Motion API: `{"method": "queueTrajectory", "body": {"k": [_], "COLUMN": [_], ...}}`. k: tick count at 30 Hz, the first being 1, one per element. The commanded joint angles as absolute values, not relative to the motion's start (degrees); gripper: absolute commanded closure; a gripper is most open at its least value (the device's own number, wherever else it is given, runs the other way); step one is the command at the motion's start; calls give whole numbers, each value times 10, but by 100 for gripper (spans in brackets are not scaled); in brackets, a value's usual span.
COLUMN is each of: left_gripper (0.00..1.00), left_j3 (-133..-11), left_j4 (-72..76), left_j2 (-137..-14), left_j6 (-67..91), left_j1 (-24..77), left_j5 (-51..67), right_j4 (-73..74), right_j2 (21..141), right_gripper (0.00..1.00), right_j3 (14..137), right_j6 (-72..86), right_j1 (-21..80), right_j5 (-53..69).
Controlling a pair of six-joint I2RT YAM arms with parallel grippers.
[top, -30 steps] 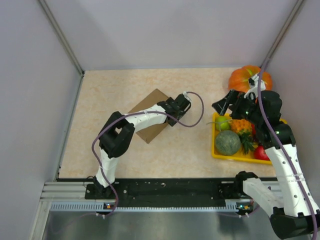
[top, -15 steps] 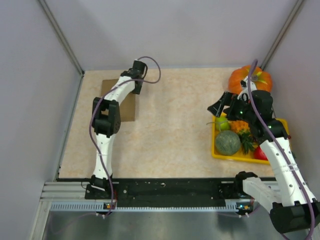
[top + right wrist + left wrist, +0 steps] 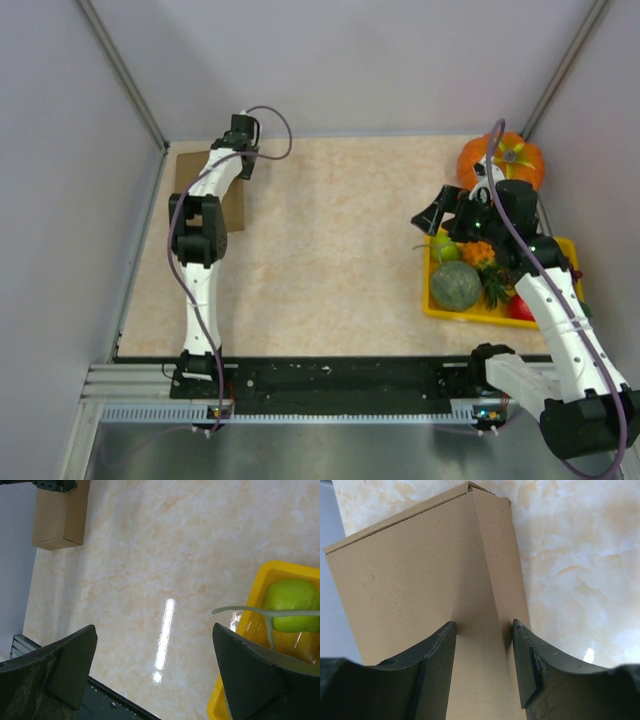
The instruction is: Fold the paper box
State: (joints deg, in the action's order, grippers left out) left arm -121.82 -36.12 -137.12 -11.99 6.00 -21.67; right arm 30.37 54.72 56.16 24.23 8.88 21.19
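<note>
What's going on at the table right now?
The left arm reaches to the far left corner of the table. There the left gripper is closed around a creased edge of the paper box, which looks box-shaped rather than flat. The right gripper hangs open and holds nothing, above the table beside the yellow tray, which has a green apple in it.

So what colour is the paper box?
Plain brown, unprinted cardboard; the paper box shows best in the left wrist view.
</note>
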Motion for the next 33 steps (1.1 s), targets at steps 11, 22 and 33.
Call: {"method": "queueTrajectory", "body": {"k": [11,22,33], "left_gripper": [39,20,12], "left_j3": [-1070,-1069,-747], "left_j4": [-333,-401,-82], "left_j2": [-1267,-1043,-521], "left_j6": [-195,-31,193], "left_j1": [30,68,130], "left_j5": [-235,31,343], "right_j4": [292,414,455], "right_j2": [555,509,244], "right_gripper": [3,1,1], "right_j3": [559,603,691], "right_j6": [247,190,139], "right_j1": [98,105,112], "right_j5": [243,117,42]}}
